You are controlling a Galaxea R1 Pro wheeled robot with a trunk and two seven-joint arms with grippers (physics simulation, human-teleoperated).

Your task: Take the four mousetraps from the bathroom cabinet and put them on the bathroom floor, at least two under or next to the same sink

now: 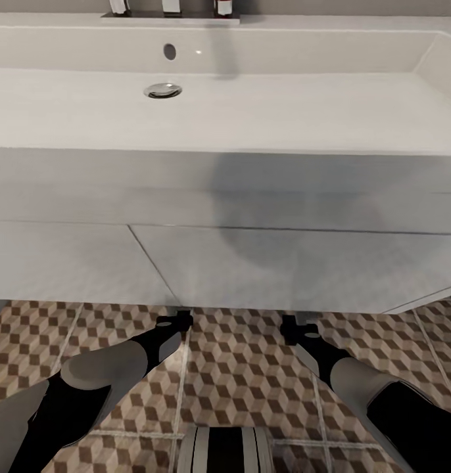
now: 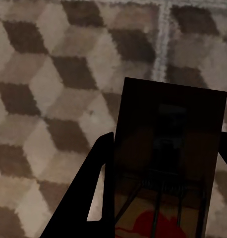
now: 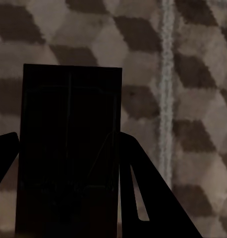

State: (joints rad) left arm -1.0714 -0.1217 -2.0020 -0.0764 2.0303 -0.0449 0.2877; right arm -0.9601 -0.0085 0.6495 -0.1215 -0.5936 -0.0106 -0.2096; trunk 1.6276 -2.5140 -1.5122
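The sink (image 1: pixel 252 112) and its vanity (image 1: pixel 284 269) were plain white, the drain (image 1: pixel 163 90) chrome. The bathroom floor (image 1: pixel 238 374) bore a cube pattern of brown, beige and cream with pale grout. Each mousetrap (image 2: pixel 168 148) (image 3: pixel 69 148) was dark brown, the left one showing a red patch. The arms (image 1: pixel 114 371) were grey and black.

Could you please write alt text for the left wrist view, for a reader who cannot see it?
A dark brown rectangular mousetrap is held between the two black fingers of the left claw, above the cube-patterned bathroom floor. A wire mechanism and a red mark show on the trap's face.
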